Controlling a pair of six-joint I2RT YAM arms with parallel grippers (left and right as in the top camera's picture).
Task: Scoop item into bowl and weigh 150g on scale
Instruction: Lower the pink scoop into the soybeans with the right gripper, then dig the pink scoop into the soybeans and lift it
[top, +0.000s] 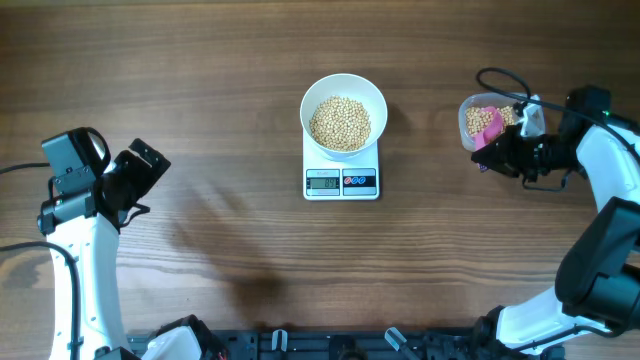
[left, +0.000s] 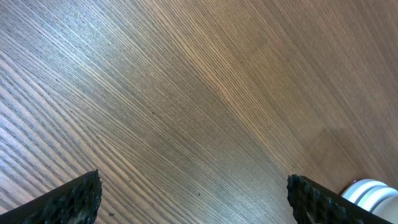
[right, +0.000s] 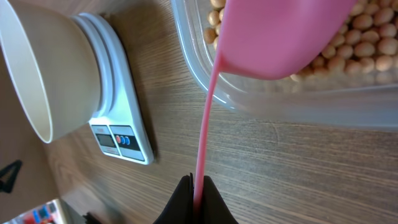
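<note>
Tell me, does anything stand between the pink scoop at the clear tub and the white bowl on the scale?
Nothing visible does. Only bare table lies between the tub and the bowl, which sits on the scale. The right gripper is shut on the scoop by its handle, over the tub's beans.

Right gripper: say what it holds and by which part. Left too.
The right gripper is shut on the pink scoop, pinching the end of its thin handle. The left gripper is open and holds nothing.
</note>
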